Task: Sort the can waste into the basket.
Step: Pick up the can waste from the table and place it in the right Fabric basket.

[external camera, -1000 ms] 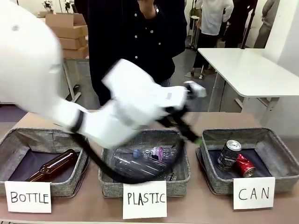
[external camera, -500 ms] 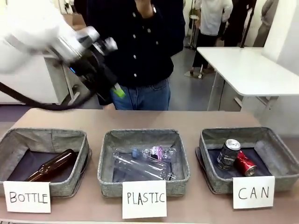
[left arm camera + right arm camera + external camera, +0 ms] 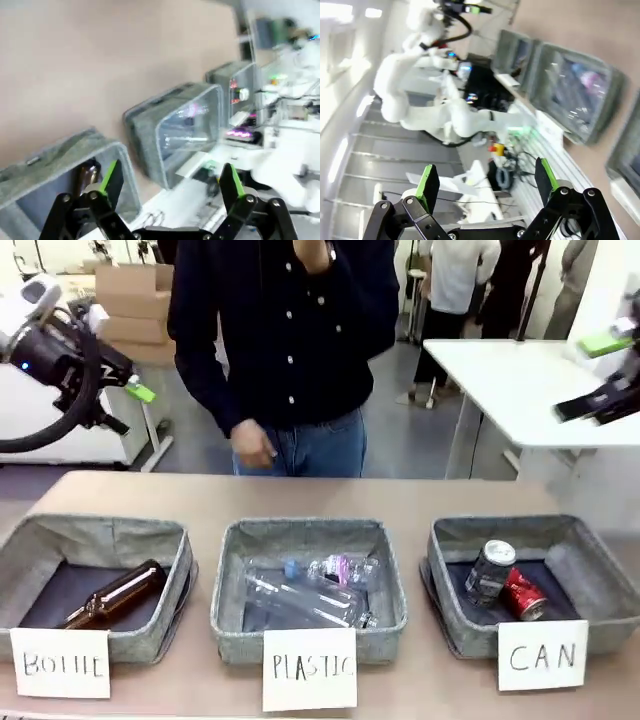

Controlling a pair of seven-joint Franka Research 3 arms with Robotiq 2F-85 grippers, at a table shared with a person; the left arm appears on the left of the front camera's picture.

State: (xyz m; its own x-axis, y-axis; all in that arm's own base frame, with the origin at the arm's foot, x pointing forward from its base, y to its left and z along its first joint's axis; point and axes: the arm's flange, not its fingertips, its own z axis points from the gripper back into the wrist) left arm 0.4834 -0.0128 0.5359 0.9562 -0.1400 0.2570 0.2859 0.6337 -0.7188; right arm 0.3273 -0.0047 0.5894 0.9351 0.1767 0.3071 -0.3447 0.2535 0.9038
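The black can (image 3: 490, 572) and the red can (image 3: 524, 595) lie side by side on the dark floor of the grey basket (image 3: 455, 532) carded "CAN", at the table's right. My left gripper (image 3: 128, 408) hangs open and empty high at the left, beyond the table's far edge. High at the right, my right gripper (image 3: 598, 375) is also open and empty. In the left wrist view the open left gripper (image 3: 171, 182) looks down along the row of bins, with the CAN basket (image 3: 225, 75) farthest. The right wrist view has its open gripper (image 3: 485, 182) over blurred surroundings.
A brown glass bottle (image 3: 115, 595) lies in the "BOTTLE" bin (image 3: 180, 550). Clear plastic bottles (image 3: 310, 585) fill the "PLASTIC" bin (image 3: 225, 540). A person stands behind the table with one hand (image 3: 252, 445) hanging just past its far edge. Bare tabletop (image 3: 300, 495) runs behind the bins.
My left arm has swung from above the bins up and away to the far left. The right gripper has come into view at the upper right. The person's lower hand has risen a little.
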